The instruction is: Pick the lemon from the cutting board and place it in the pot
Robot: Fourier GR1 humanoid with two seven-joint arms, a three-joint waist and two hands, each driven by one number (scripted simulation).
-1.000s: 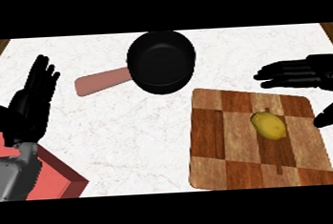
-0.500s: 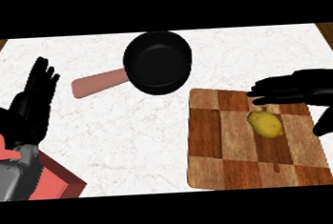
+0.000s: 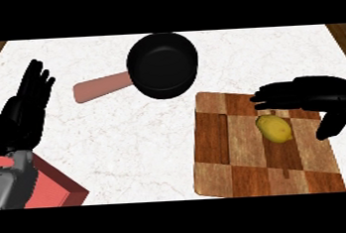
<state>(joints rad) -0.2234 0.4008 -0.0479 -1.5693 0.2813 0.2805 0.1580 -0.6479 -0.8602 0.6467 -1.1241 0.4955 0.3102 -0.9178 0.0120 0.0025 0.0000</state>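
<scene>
Worktop (image 3: 133,140): white marble look, faint grey veining, flat and smooth. Everything is carried on it.

Cutting board (image 3: 236,150): rectangular, patchwork of light and dark wood blocks, at the right side of the worktop. Its far left corner sits just beside the pot.

Pot (image 3: 163,65): black, round, shallow, matte inside, with a reddish-brown flat handle (image 3: 101,86) pointing left. Nothing is seen inside it.

Red block (image 3: 51,187): flat-faced, box-like, at the lower left, partly hidden by the left forearm.

Left hand (image 3: 25,109): resting at the left edge, fingers straight and up, nothing held.

Right hand (image 3: 307,94): positioned over the far right part of the board, fingers (image 3: 267,97) spread and only slightly bent, thumb hanging down on the right. Nothing is gripped. Contact with the lemon cannot be confirmed; the fingers appear just above and beyond it.

Lemon (image 3: 275,127): yellow, oval, slightly dimpled skin, lying on the board's right half, between fingers and thumb as seen from above.

Risks, as judged from here:
- A rounded, smooth lemon can be rolled away if it is touched by one side of the hand before the other.
- If the hand is closed too high, only the top would be caught and the lemon could be squeezed out.
- The pot's rim could be clipped on the carry across, since pot and board corner are so close.
</scene>
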